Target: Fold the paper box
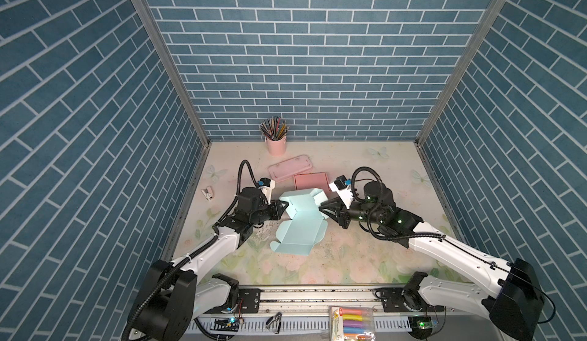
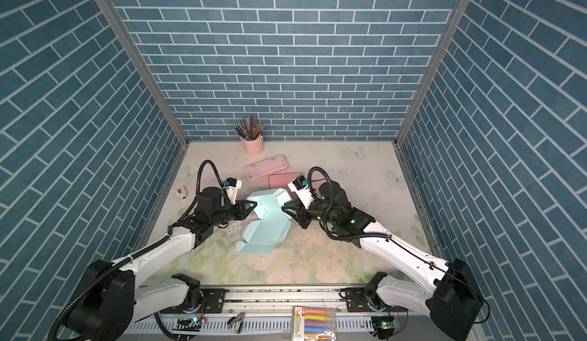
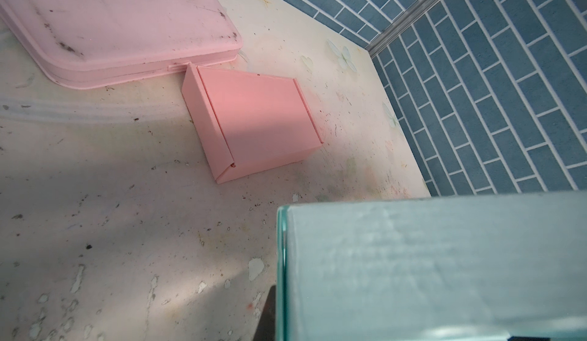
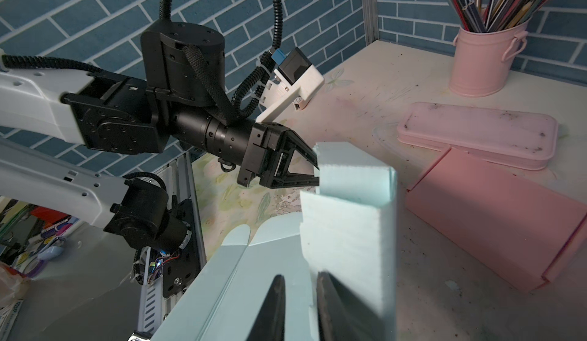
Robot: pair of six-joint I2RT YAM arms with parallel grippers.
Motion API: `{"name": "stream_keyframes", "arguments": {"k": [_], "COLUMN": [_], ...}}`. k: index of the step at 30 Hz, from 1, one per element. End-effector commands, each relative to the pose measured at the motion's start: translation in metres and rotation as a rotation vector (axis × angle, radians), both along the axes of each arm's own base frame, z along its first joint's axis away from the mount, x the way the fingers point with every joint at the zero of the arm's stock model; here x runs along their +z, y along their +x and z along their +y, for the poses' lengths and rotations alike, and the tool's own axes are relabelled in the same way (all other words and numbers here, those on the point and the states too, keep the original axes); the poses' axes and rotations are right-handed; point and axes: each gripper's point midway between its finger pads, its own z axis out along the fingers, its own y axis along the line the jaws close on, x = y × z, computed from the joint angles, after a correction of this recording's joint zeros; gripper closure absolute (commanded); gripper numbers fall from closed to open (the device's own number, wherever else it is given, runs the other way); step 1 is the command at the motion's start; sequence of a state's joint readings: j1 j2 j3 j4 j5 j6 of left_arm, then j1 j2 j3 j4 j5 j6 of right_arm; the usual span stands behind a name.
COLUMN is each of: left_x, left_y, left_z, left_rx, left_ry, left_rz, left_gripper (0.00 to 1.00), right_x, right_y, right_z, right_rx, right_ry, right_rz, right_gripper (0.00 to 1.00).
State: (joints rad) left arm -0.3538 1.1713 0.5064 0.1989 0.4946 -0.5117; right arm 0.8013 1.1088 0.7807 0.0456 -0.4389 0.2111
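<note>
The paper box (image 1: 298,225) is matt, pale blue corrugated card. The pink box (image 3: 254,126) is matt card too; the pink case (image 3: 111,22) smooth, scuffed plastic; the table (image 3: 95,228) worn, flaking.

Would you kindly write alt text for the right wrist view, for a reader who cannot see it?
A partly folded light blue paper box fills the centre, one flap upright; the left gripper pinches the flap's far edge, the right gripper straddles its near edge. A closed pink box, a pink case and a pencil bucket sit beyond.

Blue box flap (image 3: 428,269) nr pink box (image 3: 257,123)
</note>
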Motion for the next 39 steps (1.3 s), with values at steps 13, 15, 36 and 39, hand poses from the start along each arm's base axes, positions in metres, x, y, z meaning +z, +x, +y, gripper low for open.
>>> {"name": "stream_keyframes", "arguments": {"k": [13,15,36,39], "left_x": [0.008,0.008,0.0,-0.003], "left_y": [-0.001,-0.002,0.0,0.001], "left_z": [-0.001,0.0,-0.001,-0.002], "left_rx": [-0.016,-0.016,-0.011,-0.007], "left_ry": [0.014,0.015,0.021,0.015], "left_rz": [-0.042,-0.042,-0.021,-0.011], "left_gripper": [0.95,0.95,0.95,0.95], "right_x": [0.016,0.012,-0.009,-0.018], "right_y": [0.015,0.017,0.023,0.022], "right_z": [-0.04,-0.039,0.0,0.009], "right_rx": [-0.161,-0.156,-0.036,-0.033], "right_ry": [-0.008,-0.028,-0.111,-0.156], "right_rz": [-0.063,-0.056,-0.017,0.007], "right_gripper": [0.72,0.72,0.77,0.78]}}
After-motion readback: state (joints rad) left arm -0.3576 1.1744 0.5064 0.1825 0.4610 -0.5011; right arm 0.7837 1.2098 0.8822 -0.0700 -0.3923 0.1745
